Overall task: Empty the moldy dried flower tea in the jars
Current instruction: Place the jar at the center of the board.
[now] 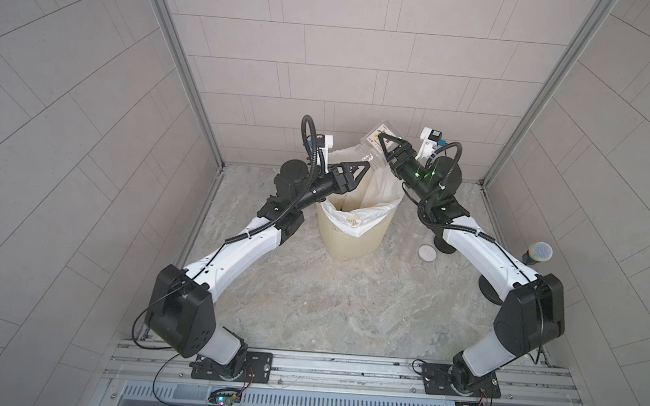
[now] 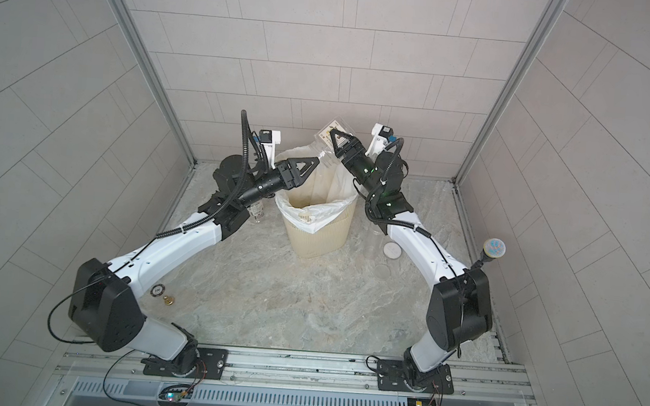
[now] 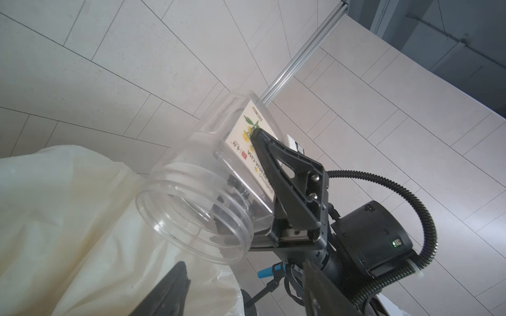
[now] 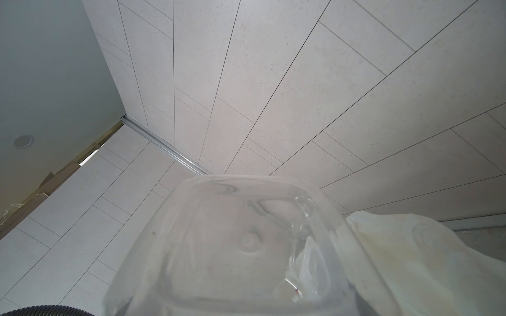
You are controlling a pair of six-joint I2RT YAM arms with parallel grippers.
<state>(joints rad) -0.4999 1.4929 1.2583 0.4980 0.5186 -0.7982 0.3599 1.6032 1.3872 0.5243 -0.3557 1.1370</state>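
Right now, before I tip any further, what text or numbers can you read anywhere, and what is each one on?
"HUA CHA": label of the labelled jar; the right gripper covers the letters before it.
"preferred" (probably): small print on the same label.
"100" (probably): round chip on the table.
Red seal and top strip of the label: too small to read.

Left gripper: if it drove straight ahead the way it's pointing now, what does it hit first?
Most likely the threaded mouth of the labelled jar, which the right gripper holds tilted over the lined bin. The left gripper, open, points at that rim; exact depth is unclear.
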